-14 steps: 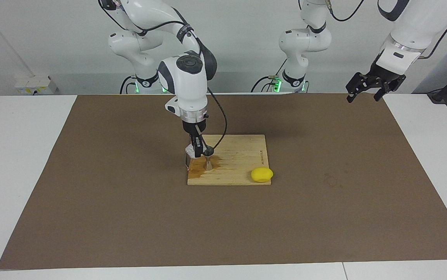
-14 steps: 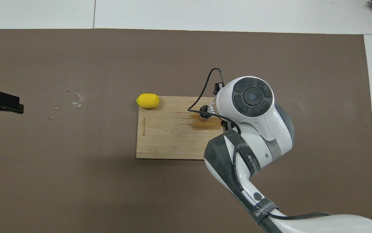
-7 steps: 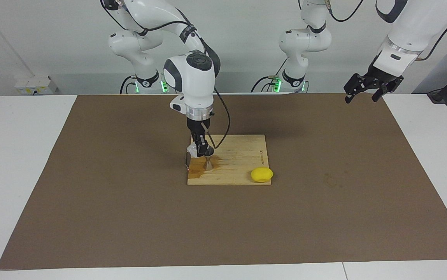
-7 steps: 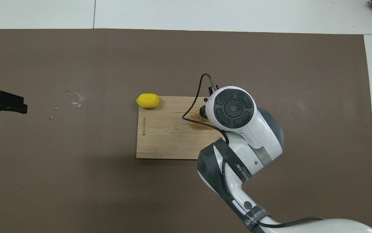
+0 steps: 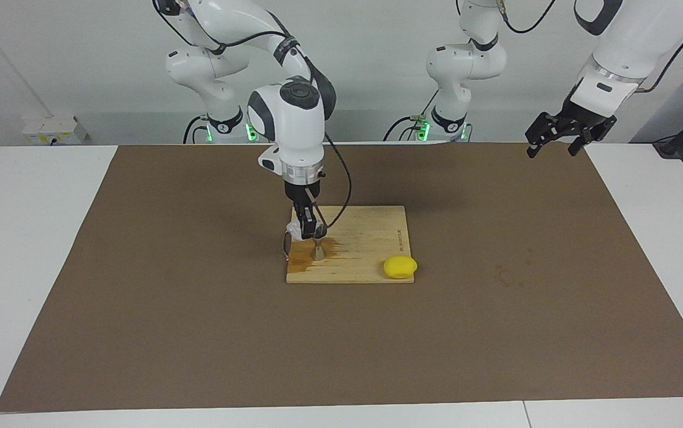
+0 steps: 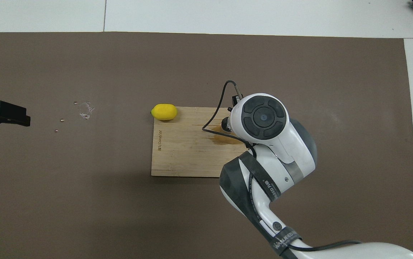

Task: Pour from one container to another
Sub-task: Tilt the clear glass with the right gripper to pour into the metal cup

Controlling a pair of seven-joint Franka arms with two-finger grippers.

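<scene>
In the facing view my right gripper (image 5: 305, 229) is shut on the clear glass cup (image 5: 290, 233). It holds the cup tilted, just above the wooden board (image 5: 371, 238) and close beside the small silver jigger (image 5: 319, 251). The jigger stands upright on the board at the end toward the right arm. A brown wet stain (image 5: 301, 257) spreads on the wood around it. In the overhead view the right arm's wrist hides most of the cup, but the jigger's top shows beside it. My left gripper (image 5: 552, 145) hangs open and empty, high over the mat's corner at the left arm's end.
A yellow lemon (image 5: 400, 267) (image 6: 164, 112) lies at the board's corner that is farther from the robots, toward the left arm's end. Small clear droplets (image 6: 85, 109) dot the brown mat (image 6: 84, 198) toward that same end.
The right arm's wrist has swung more upright over the board, with the cup staying beside the jigger. The left gripper has hardly moved.
</scene>
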